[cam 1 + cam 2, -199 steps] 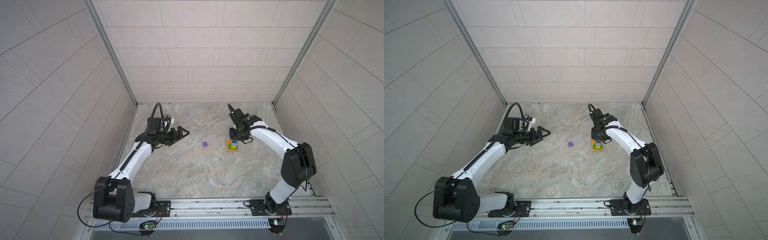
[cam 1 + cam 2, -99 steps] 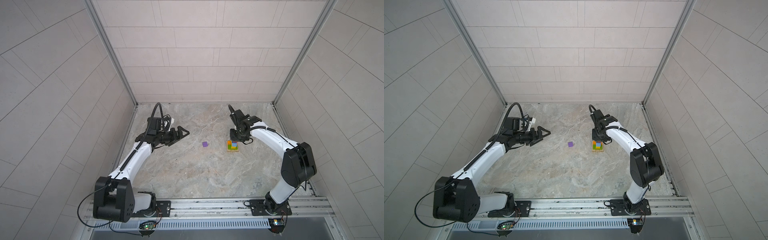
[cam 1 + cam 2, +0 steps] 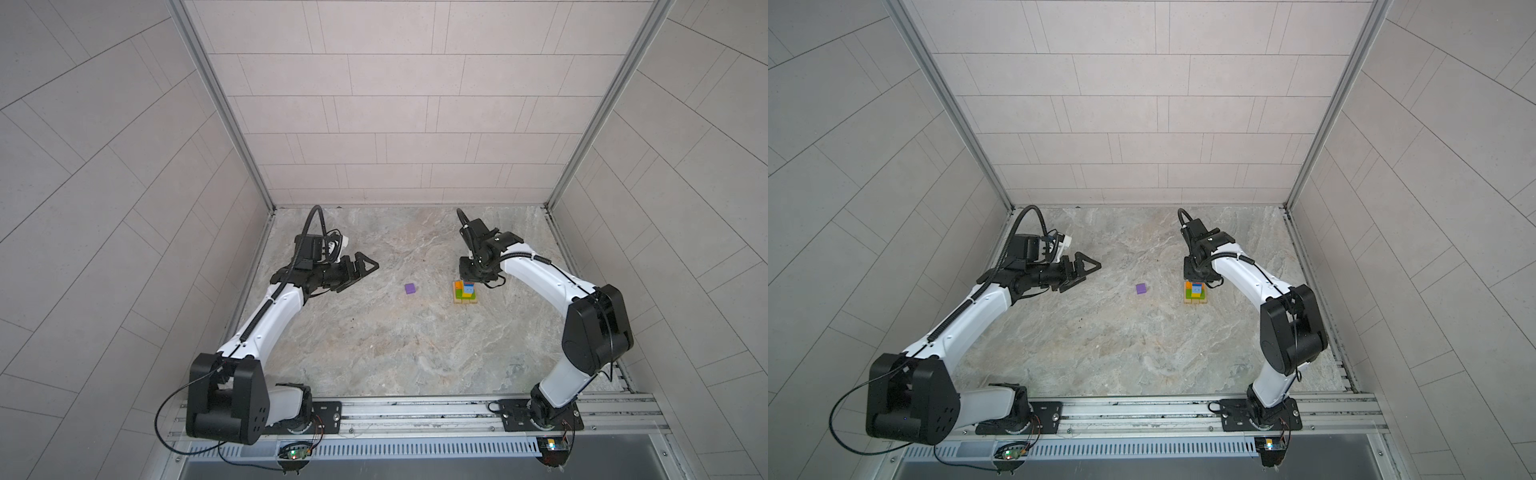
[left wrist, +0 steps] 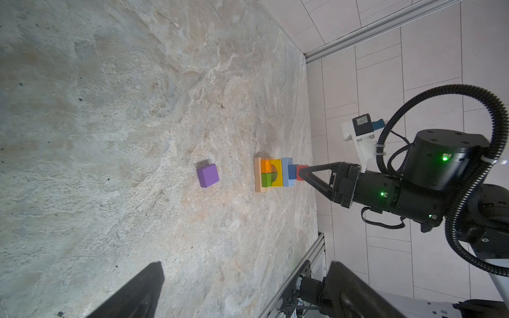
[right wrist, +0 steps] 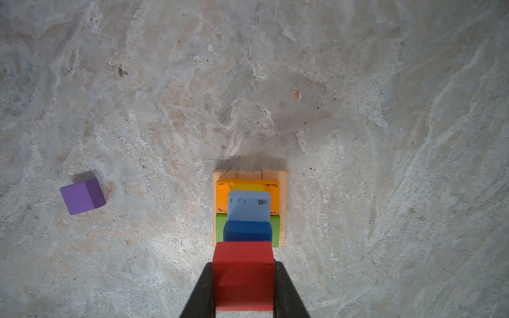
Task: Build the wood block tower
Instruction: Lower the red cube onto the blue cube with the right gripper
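Wood blocks lie in two places on the marbled tabletop (image 3: 374, 353). Farthest left, the left gripper (image 3: 365, 272) hovers above the surface, pointing toward the middle, its jaws spread wide with nothing between them. Right of it and well apart, the purple cube (image 3: 410, 288) sits alone on the tabletop, near the tower (image 3: 464, 291) but not touching it. The tower has three tan oblongs (image 5: 249, 174) side by side as its base. The orange oblong (image 5: 223, 195) and green oblong (image 5: 220, 228) lie on those, followed by the yellow arch (image 5: 249, 187), the light-blue oblong (image 5: 249, 205) and the blue cube (image 5: 248, 231). Straight above the tower the right gripper (image 5: 243, 263) points down, jaws narrow and clamped on the red cube (image 5: 243, 272). In the left wrist view the red cube meets the blue cube's top.
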`<control>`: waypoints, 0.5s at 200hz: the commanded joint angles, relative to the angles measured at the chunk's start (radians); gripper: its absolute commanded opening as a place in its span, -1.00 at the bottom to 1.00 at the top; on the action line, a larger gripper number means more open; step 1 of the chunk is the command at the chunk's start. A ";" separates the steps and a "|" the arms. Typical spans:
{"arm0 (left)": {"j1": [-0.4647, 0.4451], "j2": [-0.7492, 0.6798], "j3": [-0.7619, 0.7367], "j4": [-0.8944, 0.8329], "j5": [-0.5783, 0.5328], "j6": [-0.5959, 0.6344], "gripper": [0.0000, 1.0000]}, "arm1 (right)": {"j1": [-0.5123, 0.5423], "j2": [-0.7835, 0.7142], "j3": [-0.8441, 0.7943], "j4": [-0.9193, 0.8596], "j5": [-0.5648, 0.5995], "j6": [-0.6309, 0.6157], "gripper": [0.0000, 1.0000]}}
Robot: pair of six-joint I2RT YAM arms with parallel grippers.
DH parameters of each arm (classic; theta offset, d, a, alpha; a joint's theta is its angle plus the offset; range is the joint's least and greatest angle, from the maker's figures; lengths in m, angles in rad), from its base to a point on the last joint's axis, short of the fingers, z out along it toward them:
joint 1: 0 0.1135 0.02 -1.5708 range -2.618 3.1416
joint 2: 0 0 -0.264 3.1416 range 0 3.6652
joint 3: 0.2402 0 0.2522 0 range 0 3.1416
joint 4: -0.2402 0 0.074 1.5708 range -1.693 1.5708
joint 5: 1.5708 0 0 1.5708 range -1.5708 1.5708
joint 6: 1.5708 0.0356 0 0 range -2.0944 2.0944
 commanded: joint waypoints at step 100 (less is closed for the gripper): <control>0.004 -0.013 -0.006 0.015 0.009 0.001 0.99 | -0.007 -0.016 -0.009 -0.008 0.007 -0.003 -0.48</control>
